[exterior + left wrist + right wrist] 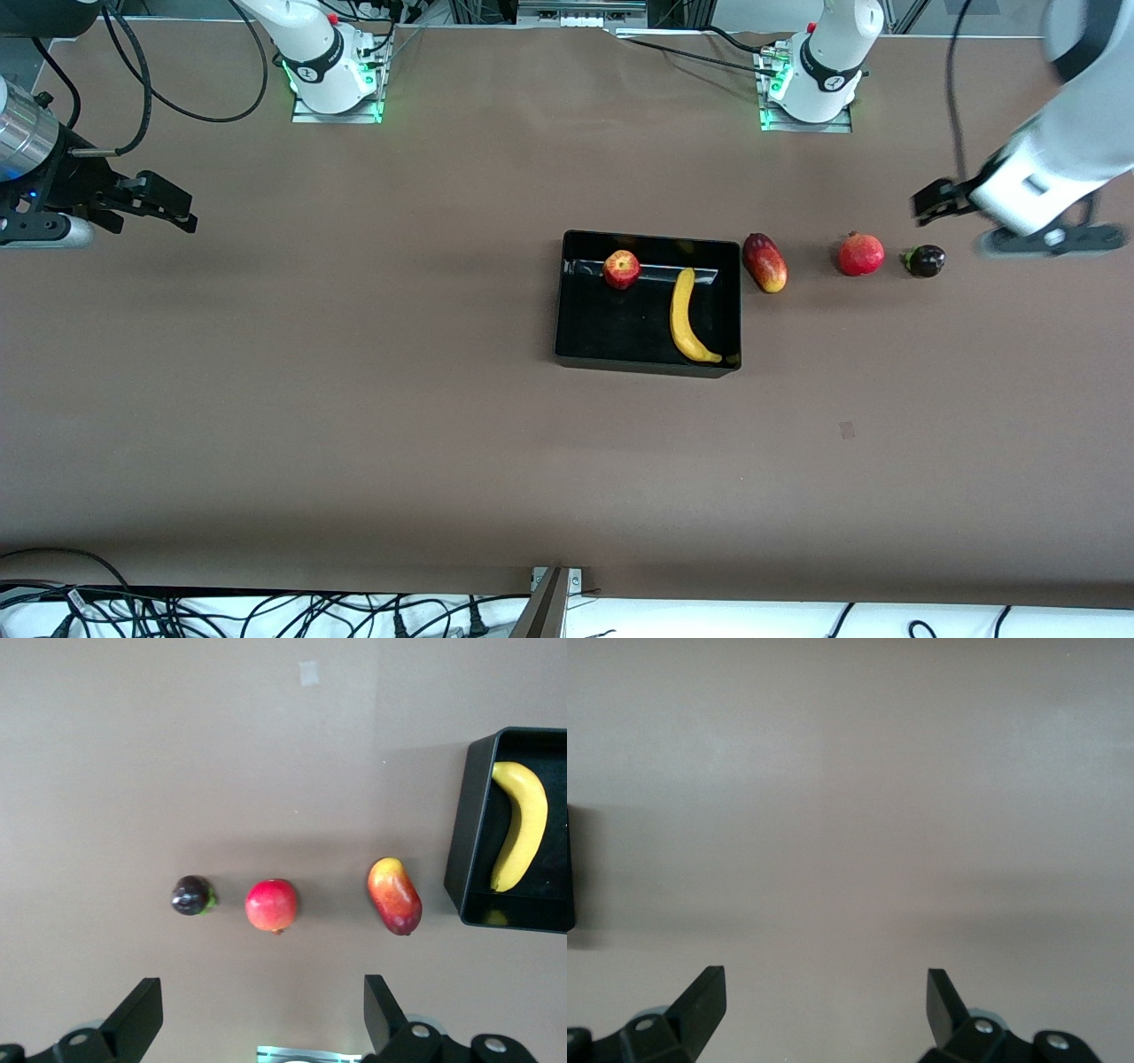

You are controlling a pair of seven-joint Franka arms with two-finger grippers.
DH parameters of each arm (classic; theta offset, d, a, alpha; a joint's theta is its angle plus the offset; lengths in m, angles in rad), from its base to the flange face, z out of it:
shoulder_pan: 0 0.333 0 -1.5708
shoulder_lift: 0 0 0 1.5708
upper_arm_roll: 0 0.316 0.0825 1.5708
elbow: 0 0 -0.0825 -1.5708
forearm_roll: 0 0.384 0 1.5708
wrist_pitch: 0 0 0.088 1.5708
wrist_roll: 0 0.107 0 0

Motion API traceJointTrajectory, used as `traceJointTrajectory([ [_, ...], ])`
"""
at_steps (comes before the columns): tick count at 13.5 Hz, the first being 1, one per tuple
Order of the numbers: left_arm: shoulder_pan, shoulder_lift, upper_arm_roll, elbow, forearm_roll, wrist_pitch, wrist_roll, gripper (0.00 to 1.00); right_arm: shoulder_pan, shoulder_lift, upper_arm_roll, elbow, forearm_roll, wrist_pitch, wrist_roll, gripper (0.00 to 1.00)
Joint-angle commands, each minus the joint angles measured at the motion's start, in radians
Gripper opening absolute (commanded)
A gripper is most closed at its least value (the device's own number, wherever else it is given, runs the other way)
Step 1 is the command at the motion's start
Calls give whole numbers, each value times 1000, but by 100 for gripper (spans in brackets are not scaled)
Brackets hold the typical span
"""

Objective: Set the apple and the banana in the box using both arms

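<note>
Five fruits are in view and one box: one apple, one banana, one red-yellow mango, one pomegranate and one dark mangosteen. The black box holds the apple against its wall farther from the front camera, with the banana lying lengthwise along the wall toward the left arm's end. The mango lies just beside the box on the table, then the pomegranate, then the mangosteen, in a row toward the left arm's end.

Two grippers, both empty with fingers spread wide. The left gripper hangs above the table near the mangosteen, well apart from the box. The right gripper hangs over bare table at the right arm's end, far from the box and its fruit.

The brown table carries a small pale patch; black cables trail along its edges
</note>
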Motion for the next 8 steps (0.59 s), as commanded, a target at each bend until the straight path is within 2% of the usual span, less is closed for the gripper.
traceJointTrajectory([
  [1,60,-19,0,81,-28,-44,81,100,-11,6,8,17,4,-3,1,100],
  [8,133,-16,-35,88,-61,-18,204,100,-11,6,8,17,4,-3,1,100],
])
